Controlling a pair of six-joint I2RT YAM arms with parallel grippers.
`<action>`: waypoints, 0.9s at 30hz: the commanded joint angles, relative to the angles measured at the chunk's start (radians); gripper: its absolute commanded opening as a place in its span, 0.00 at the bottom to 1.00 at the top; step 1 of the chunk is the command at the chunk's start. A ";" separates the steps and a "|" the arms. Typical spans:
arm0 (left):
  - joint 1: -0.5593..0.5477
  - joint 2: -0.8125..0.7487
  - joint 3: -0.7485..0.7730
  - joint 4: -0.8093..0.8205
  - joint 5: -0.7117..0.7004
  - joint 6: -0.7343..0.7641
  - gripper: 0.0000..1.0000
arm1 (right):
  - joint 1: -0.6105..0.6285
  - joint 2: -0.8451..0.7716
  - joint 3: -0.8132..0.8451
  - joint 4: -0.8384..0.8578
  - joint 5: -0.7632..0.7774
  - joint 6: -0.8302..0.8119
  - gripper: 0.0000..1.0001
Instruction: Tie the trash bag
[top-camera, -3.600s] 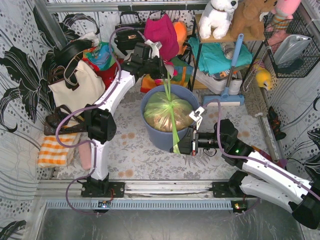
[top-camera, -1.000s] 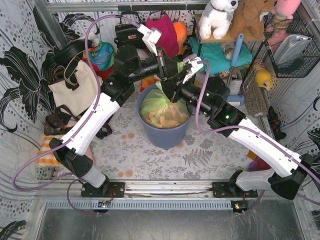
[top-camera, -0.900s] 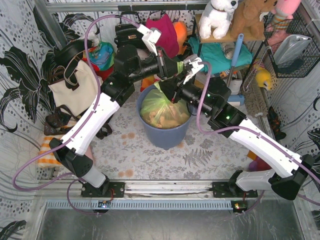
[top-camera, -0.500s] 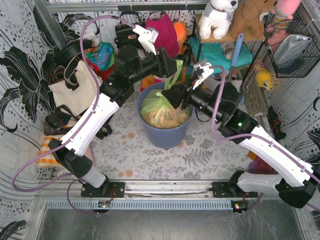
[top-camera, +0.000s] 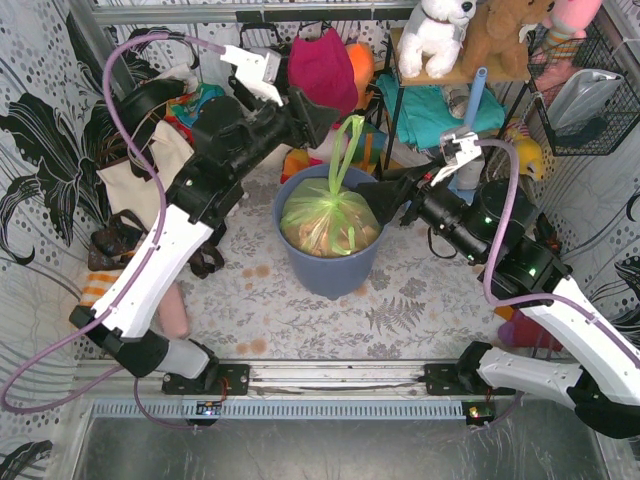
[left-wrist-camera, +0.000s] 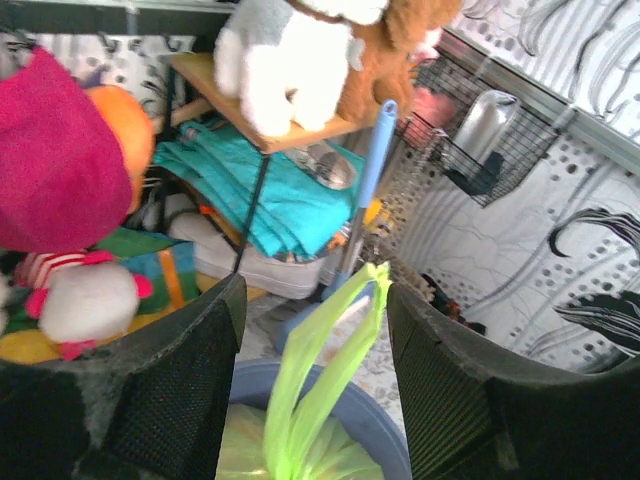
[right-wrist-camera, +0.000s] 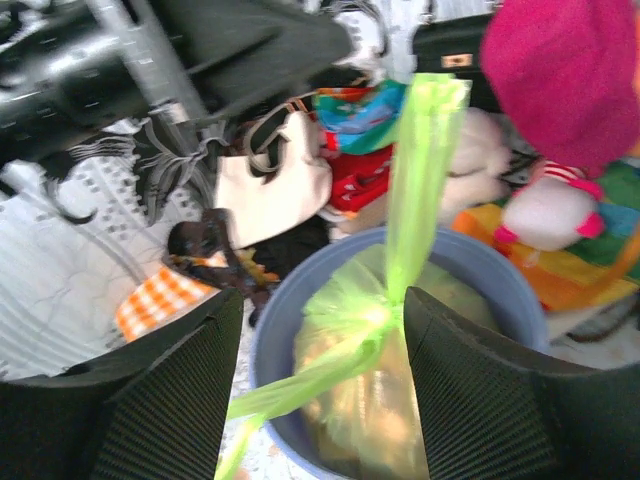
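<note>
The light-green trash bag (top-camera: 330, 222) sits in the round blue bin (top-camera: 300, 272) with brown paper showing through it. Its neck is gathered at a knot (right-wrist-camera: 375, 310). One tail (top-camera: 345, 150) stands upright; another (right-wrist-camera: 265, 395) trails across the bag. My left gripper (top-camera: 322, 112) hovers open just left of the upright tail's tip. In the left wrist view the tail (left-wrist-camera: 325, 370) rises loose between the spread fingers (left-wrist-camera: 190, 370), close to the right one. My right gripper (top-camera: 385, 198) is open at the bin's right rim, with the bag (right-wrist-camera: 380, 420) beyond its fingers (right-wrist-camera: 470, 390).
A cream tote bag (top-camera: 150, 172) and an orange checked cloth (top-camera: 100, 295) lie on the left. Behind the bin are a pink plush (top-camera: 325, 65), a shelf with soft toys (top-camera: 440, 35) and a blue mop handle (top-camera: 466, 125). A wire basket (top-camera: 585, 105) hangs at right.
Both grippers have opened and let go of the bag's tails. The left drew back up and left, the right back to the right. One tail now stands free.
</note>
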 joint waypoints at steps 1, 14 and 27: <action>0.001 -0.080 -0.066 0.042 -0.162 0.060 0.68 | -0.002 0.011 0.075 -0.132 0.209 -0.043 0.66; 0.020 -0.323 -0.610 0.193 -0.747 0.077 0.97 | -0.283 0.094 0.007 -0.269 0.438 -0.104 0.74; 0.120 -0.370 -1.123 0.423 -1.048 -0.002 0.98 | -0.743 0.149 -0.418 -0.047 0.292 -0.086 0.97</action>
